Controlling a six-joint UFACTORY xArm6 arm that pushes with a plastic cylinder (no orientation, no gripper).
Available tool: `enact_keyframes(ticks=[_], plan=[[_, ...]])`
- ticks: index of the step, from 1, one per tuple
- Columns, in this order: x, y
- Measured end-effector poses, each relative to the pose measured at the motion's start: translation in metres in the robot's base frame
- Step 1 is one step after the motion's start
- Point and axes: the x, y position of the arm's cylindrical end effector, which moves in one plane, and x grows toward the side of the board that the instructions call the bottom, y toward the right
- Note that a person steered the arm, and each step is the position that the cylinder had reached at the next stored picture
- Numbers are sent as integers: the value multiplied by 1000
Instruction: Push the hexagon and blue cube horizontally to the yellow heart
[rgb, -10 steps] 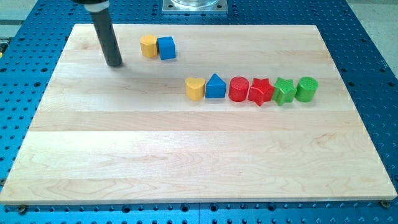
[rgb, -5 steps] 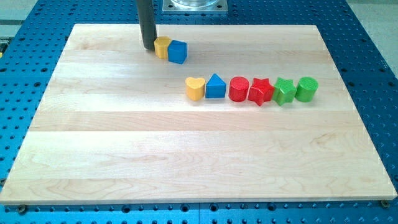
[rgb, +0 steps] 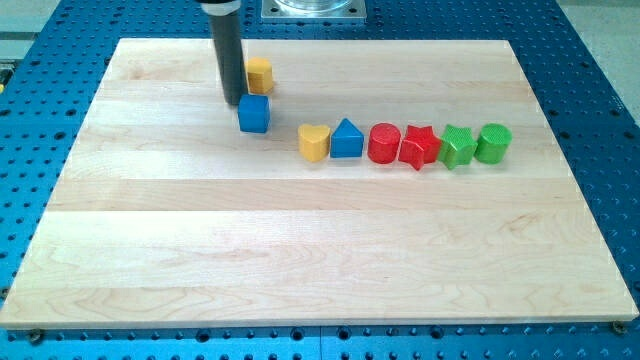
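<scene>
The yellow hexagon (rgb: 260, 75) sits near the view's top, left of centre. The blue cube (rgb: 254, 113) lies just below it, apart from it. The yellow heart (rgb: 314, 142) is at the left end of a row of blocks in the middle of the board. My tip (rgb: 232, 101) stands left of the hexagon and just above-left of the blue cube, close to or touching the cube's upper left corner. The rod rises from it to the view's top.
Right of the heart, in one row: a blue triangle (rgb: 346, 139), a red cylinder (rgb: 384, 143), a red star (rgb: 420, 147), a green star-like block (rgb: 457, 146), a green cylinder (rgb: 493, 142). The wooden board (rgb: 300, 260) lies on a blue perforated table.
My tip moved right to the hexagon, then down-left. The blue cube went from the hexagon's right side to below it, down and left. The hexagon shifted slightly right.
</scene>
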Motion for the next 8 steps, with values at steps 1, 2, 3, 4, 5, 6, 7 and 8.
enact_keyframes(ticks=[1,2,3,4,5,6,7,8], plan=[[37,30],[16,35],[7,80],[8,86],[20,82],[22,65],[26,46],[34,46]])
